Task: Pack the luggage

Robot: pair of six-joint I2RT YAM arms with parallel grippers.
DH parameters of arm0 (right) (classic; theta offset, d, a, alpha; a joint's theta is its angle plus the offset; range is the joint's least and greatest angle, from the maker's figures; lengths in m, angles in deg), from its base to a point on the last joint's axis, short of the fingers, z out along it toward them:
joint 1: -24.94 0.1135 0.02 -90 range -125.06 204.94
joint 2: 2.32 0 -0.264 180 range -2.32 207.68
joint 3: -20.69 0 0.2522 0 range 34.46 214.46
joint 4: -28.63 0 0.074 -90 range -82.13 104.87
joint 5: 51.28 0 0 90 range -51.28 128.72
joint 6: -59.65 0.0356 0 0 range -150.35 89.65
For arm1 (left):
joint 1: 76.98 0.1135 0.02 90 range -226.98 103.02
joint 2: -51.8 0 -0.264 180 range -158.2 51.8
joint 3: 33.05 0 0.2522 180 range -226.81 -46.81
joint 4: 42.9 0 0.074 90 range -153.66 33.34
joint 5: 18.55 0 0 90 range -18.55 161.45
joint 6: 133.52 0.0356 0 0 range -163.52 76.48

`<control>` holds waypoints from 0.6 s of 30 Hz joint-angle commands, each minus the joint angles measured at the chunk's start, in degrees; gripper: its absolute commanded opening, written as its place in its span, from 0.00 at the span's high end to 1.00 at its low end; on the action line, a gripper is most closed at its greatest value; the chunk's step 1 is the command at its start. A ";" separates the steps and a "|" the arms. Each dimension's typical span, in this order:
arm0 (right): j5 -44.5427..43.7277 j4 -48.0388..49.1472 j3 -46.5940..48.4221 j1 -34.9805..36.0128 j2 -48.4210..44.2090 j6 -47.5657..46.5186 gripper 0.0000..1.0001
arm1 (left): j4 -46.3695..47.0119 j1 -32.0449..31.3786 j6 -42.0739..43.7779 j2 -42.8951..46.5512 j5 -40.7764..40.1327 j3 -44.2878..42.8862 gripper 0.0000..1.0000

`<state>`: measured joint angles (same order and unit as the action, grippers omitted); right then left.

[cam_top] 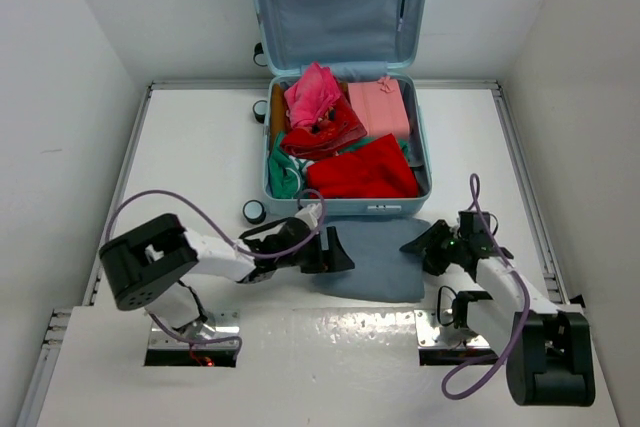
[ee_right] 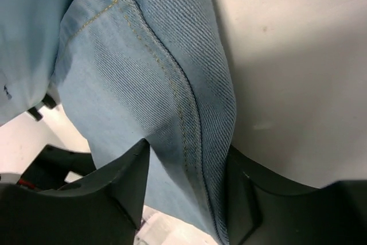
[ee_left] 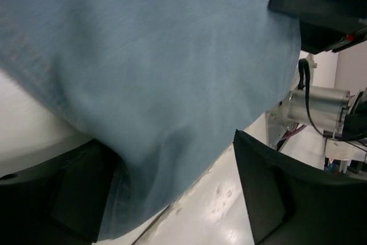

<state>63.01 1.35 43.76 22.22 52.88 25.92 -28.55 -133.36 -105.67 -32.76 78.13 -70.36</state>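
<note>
Lots you can't make out here
The luggage (cam_top: 340, 7) lid runs off the frame at 12 o'clock, and the green cloth (cam_top: 284, 182) at the case's 8 o'clock is mostly buried under red clothes (cam_top: 360, 172). Left wrist view is blurry denim (ee_left: 143, 73) between the open fingers (ee_left: 51, 199) of the left gripper (ee_left: 166, 142). Denim fills the gap of the right gripper (ee_right: 186, 159), so can't tell if it's pinching.

Your left arm (cam_top: 215, 255) and right arm (cam_top: 500, 287) were white with black joints, black fingers (cam_top: 338, 252), lilac cables (cam_top: 150, 195) above silver base plates (cam_top: 195, 337).
</note>
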 commanded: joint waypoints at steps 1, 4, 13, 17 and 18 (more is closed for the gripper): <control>-4.53 -0.81 -4.11 0.78 1.84 -0.55 0.51 | -0.87 -1.72 -1.31 -6.58 -0.35 -3.07 0.16; -1.27 0.77 -3.85 3.93 0.79 -0.99 0.60 | -0.87 -2.32 -1.31 -7.99 1.67 -4.57 0.32; 9.98 -11.52 5.71 14.57 -11.41 -9.59 1.00 | -11.50 -9.44 17.13 5.44 -2.36 -12.30 1.00; 10.78 -13.28 11.78 20.20 -14.85 -15.38 1.00 | -12.82 -13.31 27.50 12.29 -3.94 -15.20 1.00; 10.86 -13.46 14.49 20.47 -16.08 -16.45 1.00 | -12.83 -13.32 32.13 13.61 -4.56 -15.99 1.00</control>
<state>69.15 -11.00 51.51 40.84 39.24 15.32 -43.65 -145.45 -86.11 -23.77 75.87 -82.47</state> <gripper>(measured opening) 0.044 0.030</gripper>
